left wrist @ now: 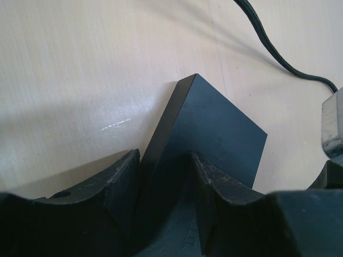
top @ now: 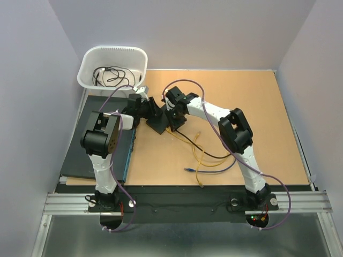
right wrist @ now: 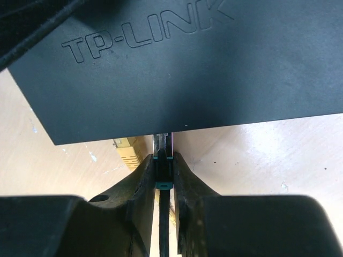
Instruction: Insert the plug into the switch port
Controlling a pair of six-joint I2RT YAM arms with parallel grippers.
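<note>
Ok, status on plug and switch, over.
Left gripper clamped on switch. Right gripper shut on plug, tip at switch edge, seating hidden. Yellow connector alongside, not in the line.

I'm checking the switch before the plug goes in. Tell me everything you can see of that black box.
The switch is a flat, matte black box, plastic by its look, with sharp corners and TP-LINK embossed on its top face. The left hand grips it between both fingers, one corner pointing away. The plug, held in the right hand, meets its long edge. Its ports are hidden; whether it lies flat is unclear.
</note>
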